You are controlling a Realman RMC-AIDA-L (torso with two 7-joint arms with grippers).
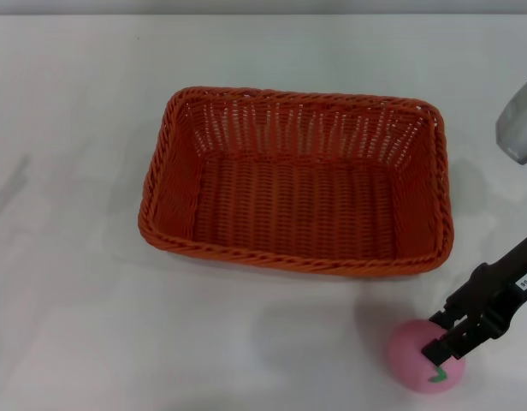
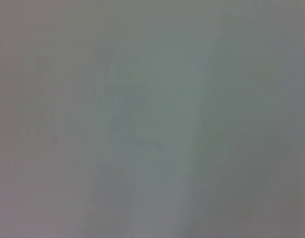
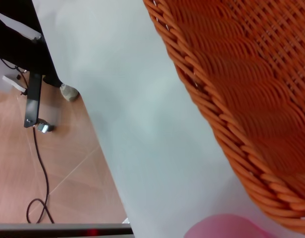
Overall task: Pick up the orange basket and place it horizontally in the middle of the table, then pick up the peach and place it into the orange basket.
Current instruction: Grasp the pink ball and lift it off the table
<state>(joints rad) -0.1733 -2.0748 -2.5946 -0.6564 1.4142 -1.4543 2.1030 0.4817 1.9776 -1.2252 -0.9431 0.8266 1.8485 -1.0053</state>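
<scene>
Peach [image 1: 422, 358] on table [image 1: 75, 300], near front-right corner, just off basket [image 1: 298, 184] corner. Right gripper [image 1: 441, 349] on peach top; fingers touching it, open or clamped — can't tell. White label on arm, text only partly readable. Basket upright, mid-table, lengthwise across. Left gripper not seen; left wrist view blank.

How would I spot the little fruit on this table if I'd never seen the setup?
Find the big orange basket lying in the middle of the white table. Off its near right corner, outside it, the peach sits on the tabletop with the right gripper at it. It is the only small, smooth, round pink thing there, marked with a tiny green leaf.
</scene>
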